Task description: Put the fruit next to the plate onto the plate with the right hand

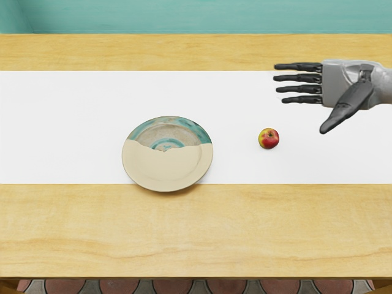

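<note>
A small apple (268,138) sits on the tabletop (196,233); it is red with a bit of yellow, and it rests on a wide white strip (73,122) that runs across the wood from one side to the other. The plate (166,173) lies on the same white strip, to the left of the apple in the picture; the two are near each other but do not touch — a bare patch of white shows between them. The plate is round; its near half is cream, and its far half is blue-green and brown. The apple is not on the plate.

The right hand (335,84) comes in from the right edge, up and to the right of the apple; it is apart from the fruit and does not touch it. Its fingers (300,78) are wide open — four of them stick out straight toward the left, one above the other, and the thumb (344,110) points down and to the left; they hold nothing.

Behind the tabletop there is a blue-green wall (184,15); at the bottom edge a little tiled floor (184,286) shows.
</note>
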